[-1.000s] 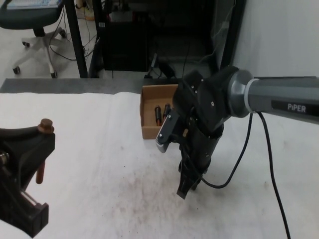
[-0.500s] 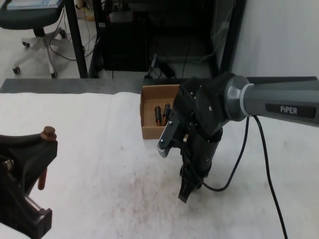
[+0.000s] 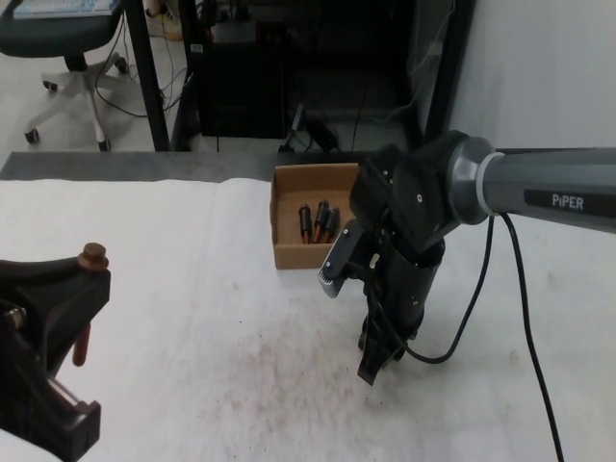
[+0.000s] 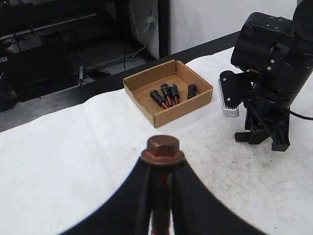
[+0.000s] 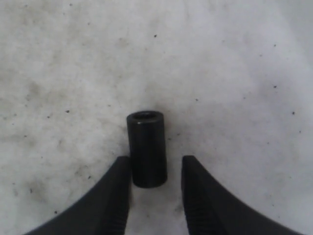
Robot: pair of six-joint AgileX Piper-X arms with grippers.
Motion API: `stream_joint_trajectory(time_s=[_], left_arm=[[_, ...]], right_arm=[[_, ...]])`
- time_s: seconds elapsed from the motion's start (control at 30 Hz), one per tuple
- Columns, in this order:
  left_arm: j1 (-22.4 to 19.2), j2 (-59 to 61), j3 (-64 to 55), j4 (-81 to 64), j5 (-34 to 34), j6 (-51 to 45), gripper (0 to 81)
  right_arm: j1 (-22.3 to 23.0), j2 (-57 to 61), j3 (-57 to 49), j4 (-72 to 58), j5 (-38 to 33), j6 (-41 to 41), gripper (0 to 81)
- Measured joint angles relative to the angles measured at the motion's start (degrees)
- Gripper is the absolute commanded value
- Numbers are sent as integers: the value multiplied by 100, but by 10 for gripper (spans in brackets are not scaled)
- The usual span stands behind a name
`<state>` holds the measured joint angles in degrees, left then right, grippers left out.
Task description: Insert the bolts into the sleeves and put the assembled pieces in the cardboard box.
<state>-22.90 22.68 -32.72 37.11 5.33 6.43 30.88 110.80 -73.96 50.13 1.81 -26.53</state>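
A copper bolt [image 4: 163, 149] stands upright with its hex head up and my left gripper [image 4: 160, 186] shut on its shaft, low at the bench's near left [image 3: 87, 289]. My right gripper [image 5: 155, 160] points straight down at the cloth [image 3: 377, 364], open. A black sleeve [image 5: 146, 148] lies flat on the cloth, its near end between the fingers [image 5: 117, 191]. The cardboard box [image 3: 285, 252] sits just beyond the right arm and holds several assembled pieces [image 4: 168, 94], black with red ends.
The right arm's bulky wrist [image 4: 274, 58] and its black cable [image 3: 462, 318] stand right of the box. A stained white cloth [image 3: 192, 318] covers the bench. Behind the bench are a dark rack [image 3: 289, 67] and an office chair [image 3: 67, 48].
The right arm has shifted a little to the right and down, uncovering the pieces in the box. The left gripper with the bolt has barely moved.
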Motion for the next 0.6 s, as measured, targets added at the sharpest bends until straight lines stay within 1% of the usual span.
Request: stream_joint_trajectory(time_s=[0.6], left_arm=[[0,0,0,-244,0,0,3]], right_arm=[[-1,0,0,-199,0,0,336]])
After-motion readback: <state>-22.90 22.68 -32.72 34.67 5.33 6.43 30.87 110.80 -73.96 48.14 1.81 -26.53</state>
